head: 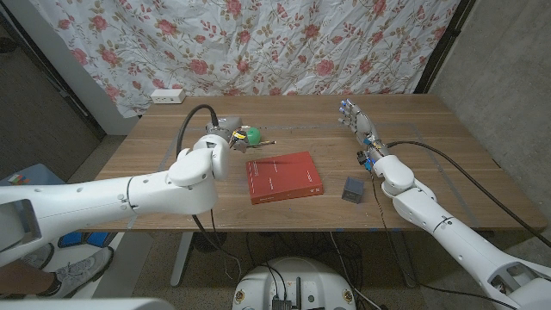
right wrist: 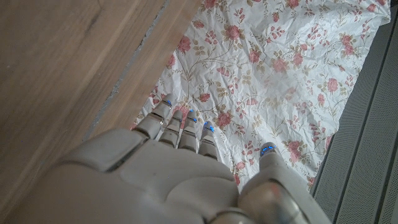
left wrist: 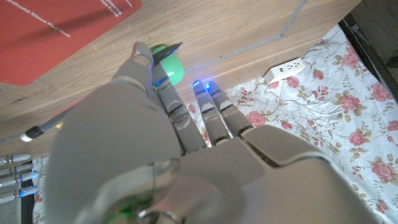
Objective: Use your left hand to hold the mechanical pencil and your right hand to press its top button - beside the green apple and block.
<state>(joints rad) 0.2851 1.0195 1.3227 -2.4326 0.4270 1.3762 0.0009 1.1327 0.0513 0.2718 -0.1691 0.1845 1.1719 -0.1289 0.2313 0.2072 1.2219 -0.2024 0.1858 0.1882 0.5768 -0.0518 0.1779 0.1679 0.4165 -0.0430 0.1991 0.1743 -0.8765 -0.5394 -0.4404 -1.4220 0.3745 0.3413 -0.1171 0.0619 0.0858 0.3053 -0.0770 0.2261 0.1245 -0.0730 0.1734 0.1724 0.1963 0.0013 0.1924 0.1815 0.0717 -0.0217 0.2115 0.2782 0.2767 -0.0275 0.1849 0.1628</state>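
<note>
My left hand (head: pixel 224 138) is at the table's middle back, right beside the green apple (head: pixel 252 135). In the left wrist view this hand (left wrist: pixel 155 143) has its thumb over the mechanical pencil (left wrist: pixel 43 128) and appears to pinch it. The pencil's dark end (left wrist: pixel 173 47) sticks out in front of the apple (left wrist: pixel 173 70), and its middle is hidden by the hand. The small grey block (head: pixel 353 189) sits right of a red book (head: pixel 284 176). My right hand (head: pixel 360 125) is raised at the back right, fingers spread and holding nothing, far from the pencil; the right wrist view shows its fingers (right wrist: pixel 180 127) straight.
The red book lies flat at the table's centre, just in front of the apple. A white power strip (head: pixel 168 96) sits on the table top at the far left corner, in front of the flowered curtain (head: pixel 284 43). A dark cable (head: pixel 448 159) runs across the table's right side.
</note>
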